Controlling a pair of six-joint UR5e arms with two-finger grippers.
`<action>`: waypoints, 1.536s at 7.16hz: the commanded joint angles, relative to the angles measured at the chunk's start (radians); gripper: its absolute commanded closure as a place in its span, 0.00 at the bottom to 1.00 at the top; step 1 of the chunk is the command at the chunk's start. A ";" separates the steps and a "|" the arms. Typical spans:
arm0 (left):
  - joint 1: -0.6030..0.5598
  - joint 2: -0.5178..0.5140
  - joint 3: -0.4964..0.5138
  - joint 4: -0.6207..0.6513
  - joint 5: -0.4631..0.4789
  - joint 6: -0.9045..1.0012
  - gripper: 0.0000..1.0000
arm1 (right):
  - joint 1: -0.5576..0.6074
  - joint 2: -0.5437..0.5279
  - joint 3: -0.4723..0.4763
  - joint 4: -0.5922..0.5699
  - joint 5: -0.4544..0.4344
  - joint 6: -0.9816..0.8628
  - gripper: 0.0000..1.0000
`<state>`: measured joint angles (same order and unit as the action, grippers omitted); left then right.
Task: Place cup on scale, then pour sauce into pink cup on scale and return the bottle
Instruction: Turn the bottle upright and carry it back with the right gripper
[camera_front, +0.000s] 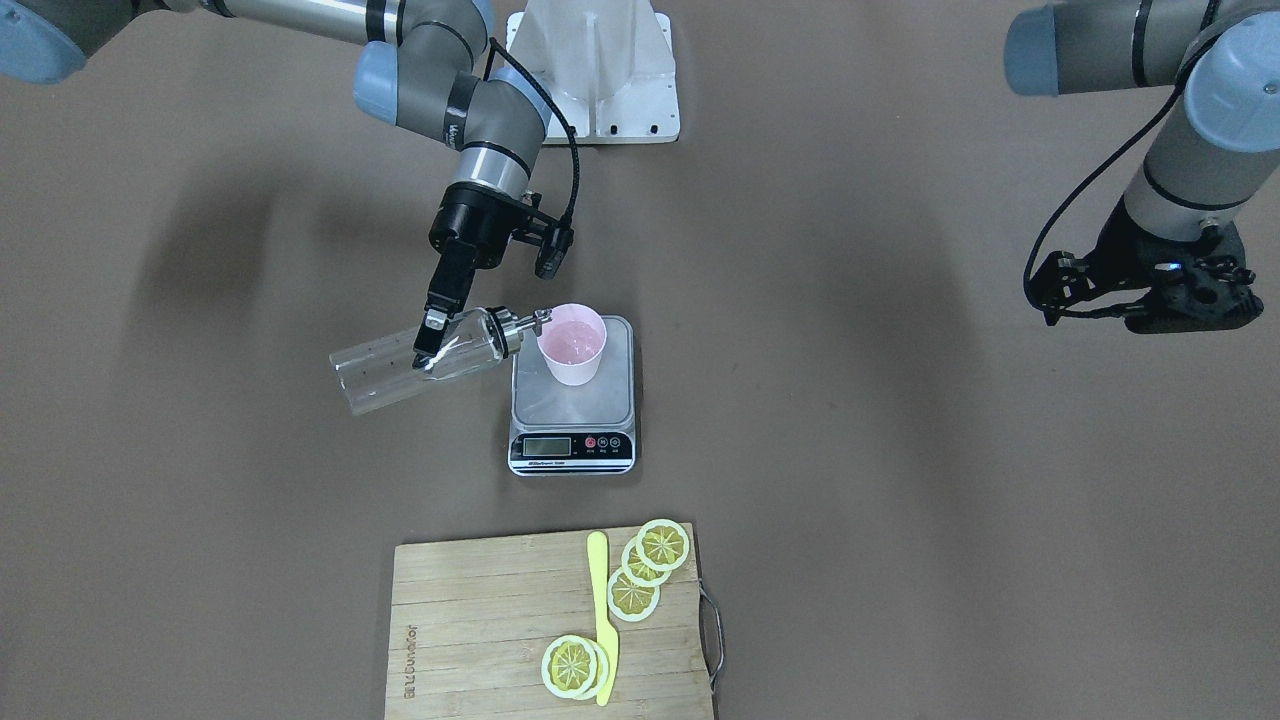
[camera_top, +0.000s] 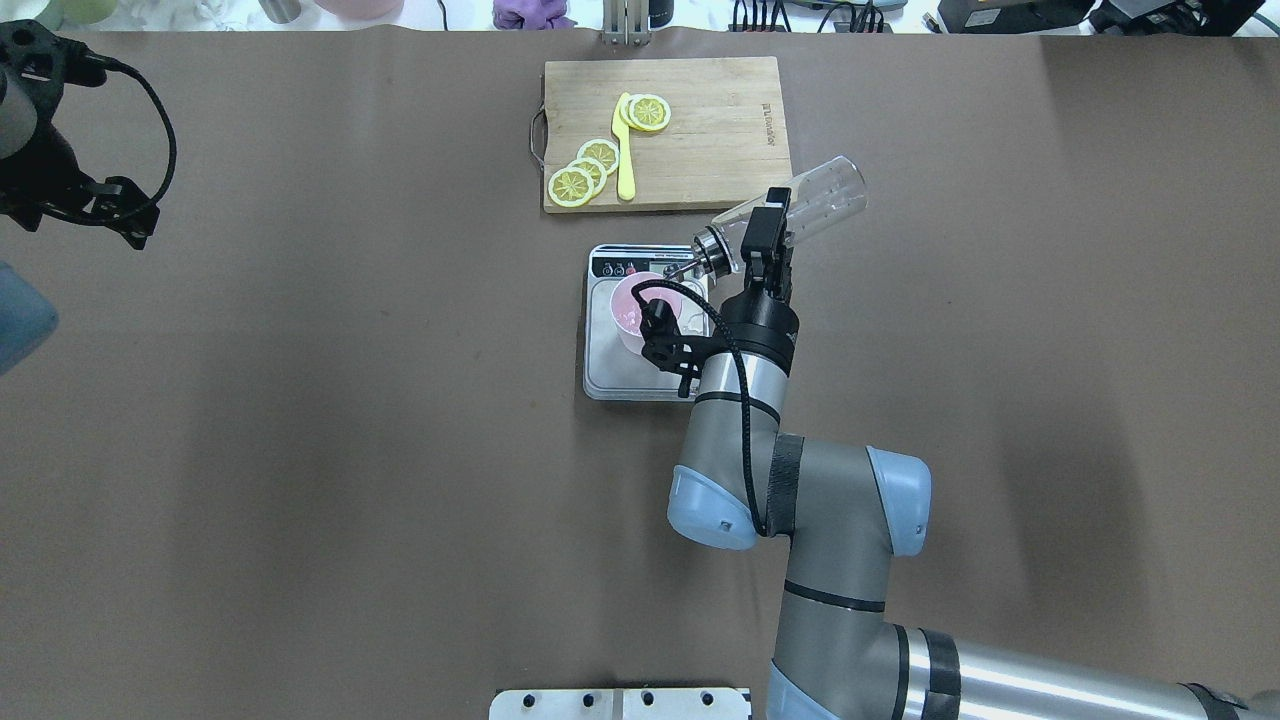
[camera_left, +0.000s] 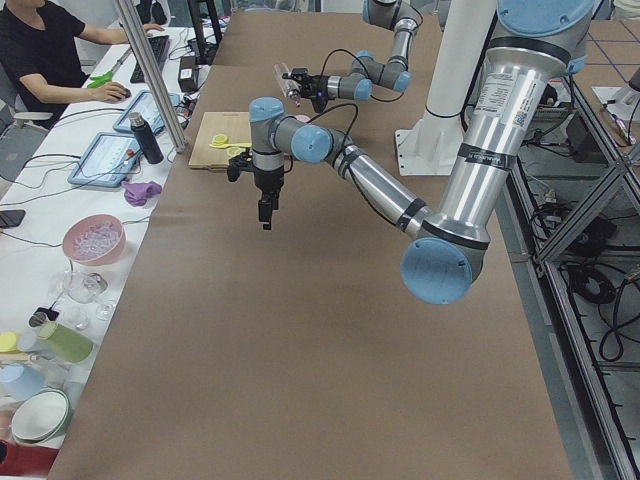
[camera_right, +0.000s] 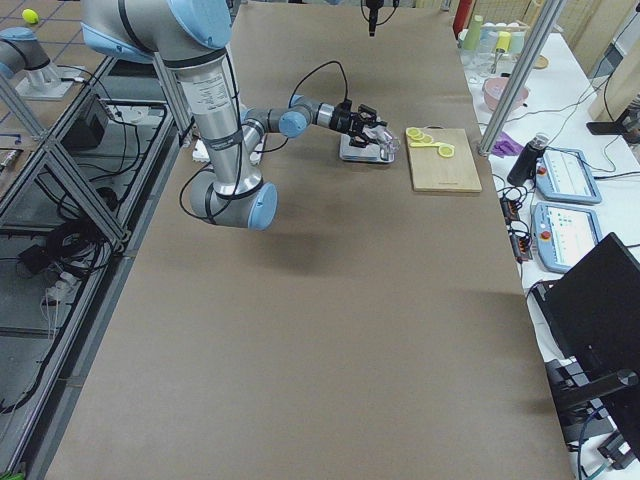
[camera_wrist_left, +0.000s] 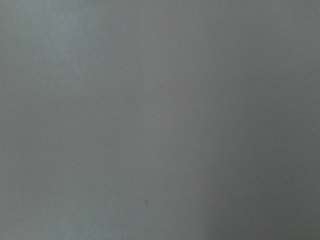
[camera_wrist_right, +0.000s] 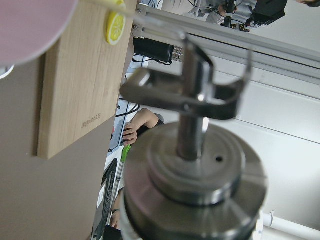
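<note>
The pink cup stands upright on the silver scale, towards its far side from the display. My right gripper is shut on the clear glass bottle and holds it tilted nearly flat. The bottle's metal spout is at the cup's rim. In the overhead view the bottle, cup and right gripper show the same. No stream of sauce is visible. The right wrist view shows the spout cap close up. My left gripper hangs far to the side, empty; I cannot tell if it is open.
A wooden cutting board with several lemon slices and a yellow knife lies beyond the scale, on the operators' side. The robot's white base plate is behind the scale. Operators' desks line the table's far edge.
</note>
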<state>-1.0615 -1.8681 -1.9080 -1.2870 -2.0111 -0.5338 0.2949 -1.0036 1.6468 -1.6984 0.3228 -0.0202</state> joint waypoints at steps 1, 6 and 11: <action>0.000 -0.002 0.004 0.000 0.000 0.000 0.01 | -0.002 -0.013 0.019 0.116 0.108 0.086 1.00; -0.002 -0.022 -0.003 0.003 0.002 -0.002 0.01 | 0.162 -0.183 0.234 0.301 0.548 0.268 1.00; -0.021 -0.029 -0.016 0.005 0.003 -0.002 0.01 | 0.348 -0.349 0.191 0.784 0.881 0.667 1.00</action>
<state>-1.0805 -1.8970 -1.9226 -1.2824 -2.0085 -0.5353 0.6087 -1.3397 1.8599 -0.9965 1.1425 0.5394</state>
